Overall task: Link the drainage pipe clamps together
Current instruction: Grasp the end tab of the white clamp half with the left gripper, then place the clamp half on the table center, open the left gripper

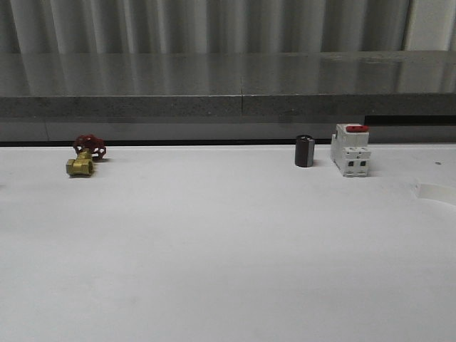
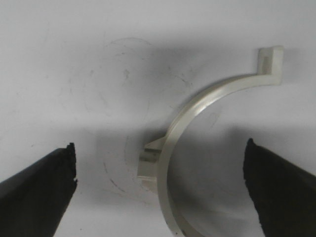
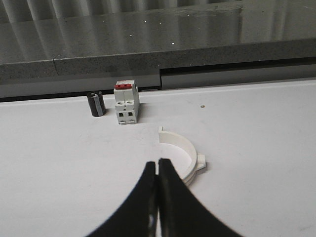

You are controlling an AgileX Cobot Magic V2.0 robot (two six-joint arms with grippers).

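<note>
One clamp half (image 2: 170, 148) is seen lying flat on the table (image 2: 74, 59), between the wide-open, empty fingers of the left gripper (image 2: 160, 190). The second half (image 3: 180, 155) lies just ahead of the right gripper (image 3: 158, 170), closed and empty. Both are judged light, stiff, slippery plastic; pinching across the band near the side tab is advised

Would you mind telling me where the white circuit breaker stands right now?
In the front view the circuit breaker stands upright near the table's back edge, right of centre, just right of the small black cylinder.

two clamp halves (image 2: 170, 148) (image 3: 180, 153), one breaker (image 1: 350, 149), one valve (image 1: 84, 157)
</note>
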